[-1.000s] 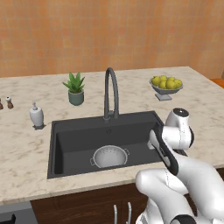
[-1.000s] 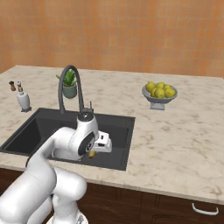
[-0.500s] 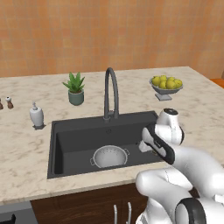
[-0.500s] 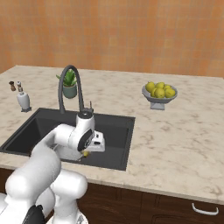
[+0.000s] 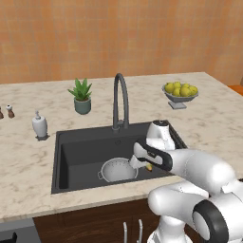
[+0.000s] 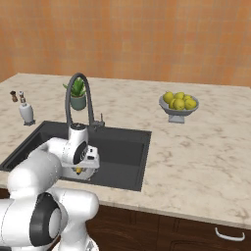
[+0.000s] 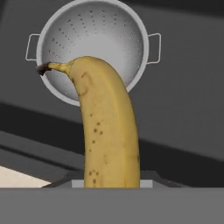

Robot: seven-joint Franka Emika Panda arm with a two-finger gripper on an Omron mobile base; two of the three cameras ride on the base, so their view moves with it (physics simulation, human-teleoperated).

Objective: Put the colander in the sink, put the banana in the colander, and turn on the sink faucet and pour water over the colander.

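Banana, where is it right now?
The banana is held in the end effector above the sink, just right of the colander in the left base view.

Even, soft rendered light; faint shadows; slightly low-resolution blur.

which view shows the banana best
The hand view: the banana fills the middle, spots and dark tip plain, held over the colander. The left base view shows just a yellow sliver under the gripper; the right base view a small yellow bit.
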